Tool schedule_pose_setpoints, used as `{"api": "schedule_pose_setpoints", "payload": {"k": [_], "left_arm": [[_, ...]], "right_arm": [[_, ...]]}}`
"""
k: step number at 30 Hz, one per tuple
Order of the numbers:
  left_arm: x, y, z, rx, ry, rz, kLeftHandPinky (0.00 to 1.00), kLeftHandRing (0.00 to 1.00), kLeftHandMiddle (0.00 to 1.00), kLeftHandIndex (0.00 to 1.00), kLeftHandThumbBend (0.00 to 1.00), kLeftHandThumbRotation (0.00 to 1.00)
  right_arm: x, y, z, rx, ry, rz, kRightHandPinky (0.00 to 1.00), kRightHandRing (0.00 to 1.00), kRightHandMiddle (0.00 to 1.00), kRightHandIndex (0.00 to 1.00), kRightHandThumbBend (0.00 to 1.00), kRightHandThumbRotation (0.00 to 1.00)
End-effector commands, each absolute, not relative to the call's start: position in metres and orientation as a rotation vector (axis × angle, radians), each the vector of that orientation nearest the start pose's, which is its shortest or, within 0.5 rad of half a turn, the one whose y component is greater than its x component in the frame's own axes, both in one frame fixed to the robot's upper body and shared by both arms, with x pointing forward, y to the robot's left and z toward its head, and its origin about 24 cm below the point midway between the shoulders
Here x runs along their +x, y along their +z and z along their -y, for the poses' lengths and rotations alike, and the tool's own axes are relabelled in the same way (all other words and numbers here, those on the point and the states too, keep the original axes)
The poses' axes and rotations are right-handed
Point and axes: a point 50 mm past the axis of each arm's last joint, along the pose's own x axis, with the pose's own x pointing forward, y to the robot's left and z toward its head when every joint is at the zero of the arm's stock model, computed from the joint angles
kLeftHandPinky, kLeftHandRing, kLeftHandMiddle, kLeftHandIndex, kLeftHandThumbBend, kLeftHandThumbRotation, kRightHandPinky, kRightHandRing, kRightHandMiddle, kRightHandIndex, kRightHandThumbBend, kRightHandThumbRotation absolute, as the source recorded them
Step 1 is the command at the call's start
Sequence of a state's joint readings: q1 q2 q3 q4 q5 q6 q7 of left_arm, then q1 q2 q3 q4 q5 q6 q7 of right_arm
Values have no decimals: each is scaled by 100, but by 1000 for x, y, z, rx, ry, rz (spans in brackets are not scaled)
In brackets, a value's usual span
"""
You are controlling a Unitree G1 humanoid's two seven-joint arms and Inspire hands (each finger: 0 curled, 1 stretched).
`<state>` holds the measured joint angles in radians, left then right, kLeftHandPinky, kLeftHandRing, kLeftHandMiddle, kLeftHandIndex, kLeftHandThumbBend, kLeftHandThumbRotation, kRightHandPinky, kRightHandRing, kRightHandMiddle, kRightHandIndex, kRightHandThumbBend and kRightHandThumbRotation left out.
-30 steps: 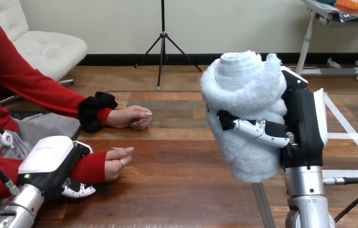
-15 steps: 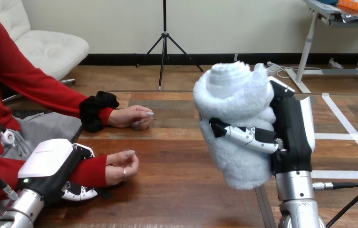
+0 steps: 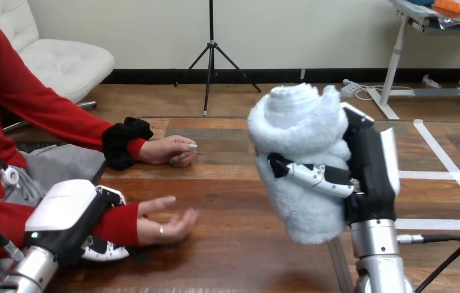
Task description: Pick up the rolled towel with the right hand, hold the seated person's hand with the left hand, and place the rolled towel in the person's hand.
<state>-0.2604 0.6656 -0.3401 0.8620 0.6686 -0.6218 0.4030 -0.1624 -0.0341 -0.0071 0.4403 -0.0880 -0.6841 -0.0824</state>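
- Right hand (image 3: pixel 371 168): it is gripping the rolled towel (image 3: pixel 300 131). The thumb (image 3: pixel 313 176) is wrapping across the towel's front, and the palm is pressing against the towel's right side.
- Rolled towel (white, fluffy, spiral end facing up): it is standing roughly upright in the right hand's grasp and leaning slightly toward the view's left. It is hanging clear above the wooden table (image 3: pixel 239 244) at centre-right.
- Right forearm (image 3: pixel 377 244): it is rising almost vertically from the view's bottom edge and carrying the hand and towel above it.
- Left hand (image 3: pixel 68 213): it is lying over the red-sleeved wrist (image 3: pixel 117 223) at the view's lower left. Its fingers (image 3: pixel 102 250) are curling under the sleeve, so it is clasping the wrist and not the bare hand.
- Person's nearer hand (image 3: pixel 166 224): it is extending from the clasped sleeve and lying palm up, low over the table. Its fingers are loosely opened and pointing toward the towel. It is sitting well apart from the towel, with bare tabletop showing between them.
- Person's farther hand (image 3: pixel 169 151): it is resting on the table behind the nearer hand with its fingers loosely curled. It is touching neither robot hand.
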Motion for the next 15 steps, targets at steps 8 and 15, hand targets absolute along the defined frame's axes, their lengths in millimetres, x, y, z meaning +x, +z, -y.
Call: {"api": "schedule_pose_setpoints", "payload": {"k": [8, 15], "left_arm": [[261, 12, -246, 1177, -293, 207, 22, 28, 36, 38, 78, 14], [262, 17, -242, 1171, -296, 216, 22, 28, 35, 38, 78, 14]], "right_arm": [[288, 69, 127, -60, 24, 532, 18, 23, 31, 31, 66, 0], [289, 67, 124, -69, 23, 525, 18, 24, 32, 31, 66, 0]]}}
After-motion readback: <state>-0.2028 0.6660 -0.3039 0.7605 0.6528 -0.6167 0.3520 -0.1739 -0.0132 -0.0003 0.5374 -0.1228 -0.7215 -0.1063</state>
